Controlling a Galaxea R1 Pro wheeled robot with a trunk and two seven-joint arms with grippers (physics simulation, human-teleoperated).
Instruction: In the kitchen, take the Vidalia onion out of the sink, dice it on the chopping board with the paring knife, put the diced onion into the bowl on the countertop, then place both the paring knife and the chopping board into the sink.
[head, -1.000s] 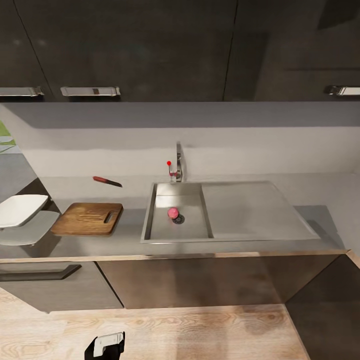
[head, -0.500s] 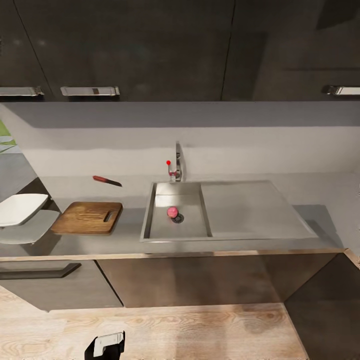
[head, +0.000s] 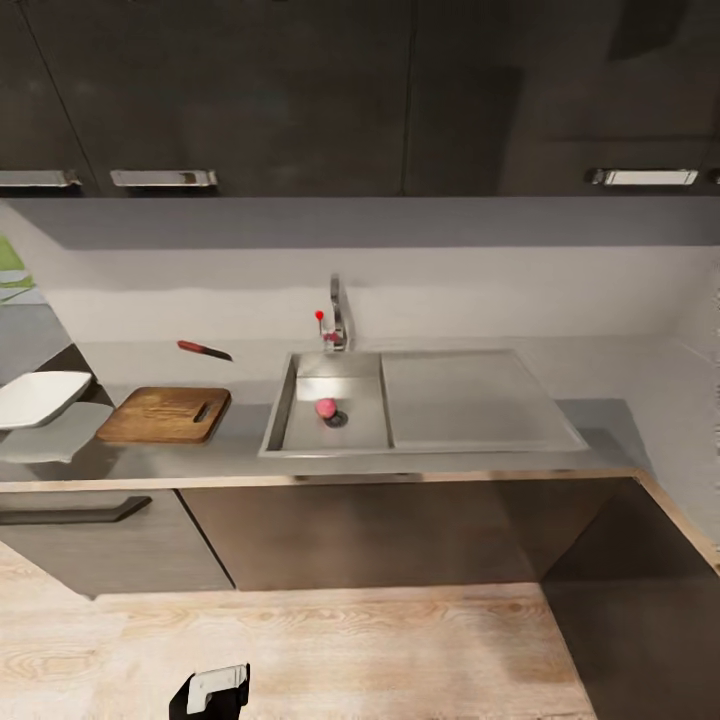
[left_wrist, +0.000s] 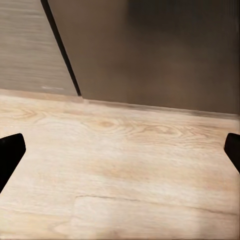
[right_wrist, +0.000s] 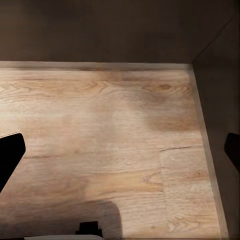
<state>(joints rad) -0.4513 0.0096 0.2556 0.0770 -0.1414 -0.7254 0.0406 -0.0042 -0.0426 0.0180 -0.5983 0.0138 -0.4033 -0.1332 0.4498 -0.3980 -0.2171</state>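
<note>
The Vidalia onion (head: 325, 408) lies in the basin of the sink (head: 470, 400), touching or just beside the round drain, under the chrome tap (head: 338, 318) with the red knob. To the left of the sink the chopping board (head: 165, 415) lies flat on the countertop (head: 600, 420), its handle slot toward the sink. The paring knife (head: 203, 349) lies behind the board, near the wall, apart from it. The bowl (head: 40, 397) is at the far left end of the countertop, beside the board. Both wrist views look down at the wooden floor (left_wrist: 125, 165) and the dark cabinet fronts (left_wrist: 160, 50). The left gripper (left_wrist: 120, 150) has its fingers wide apart, one dark tip at each side, and nothing is between them. The right gripper (right_wrist: 120, 150) stands the same way, fingers apart and empty. The onion is up in the sink, well apart from both pairs of fingers
</note>
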